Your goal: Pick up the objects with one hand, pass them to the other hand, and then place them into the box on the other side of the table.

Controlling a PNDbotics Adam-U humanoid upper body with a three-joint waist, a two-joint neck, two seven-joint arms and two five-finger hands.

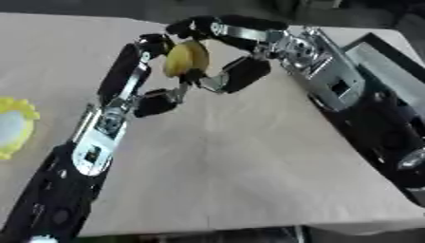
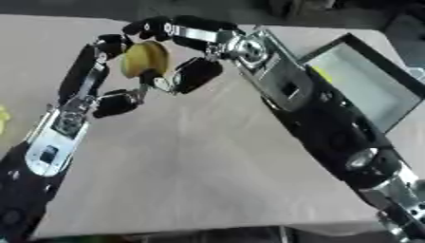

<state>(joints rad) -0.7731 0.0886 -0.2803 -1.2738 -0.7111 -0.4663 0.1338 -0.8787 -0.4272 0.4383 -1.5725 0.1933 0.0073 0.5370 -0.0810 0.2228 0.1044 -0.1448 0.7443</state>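
- We see left hand (image 1: pixel 145 76) and right hand (image 1: pixel 236 52) both curled round a yellow object (image 1: pixel 184 58) above the worktop (image 1: pixel 232 161).
- Box (image 2: pixel 365 90) sits right.

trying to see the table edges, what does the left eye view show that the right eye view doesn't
Only the left eye view shows the yellow-rimmed round thing at the table's left edge nearly whole; the right eye view catches just a yellow sliver. Only the right eye view shows something yellow inside the box. Both show the left hand and right hand meeting around the yellow object above the table.
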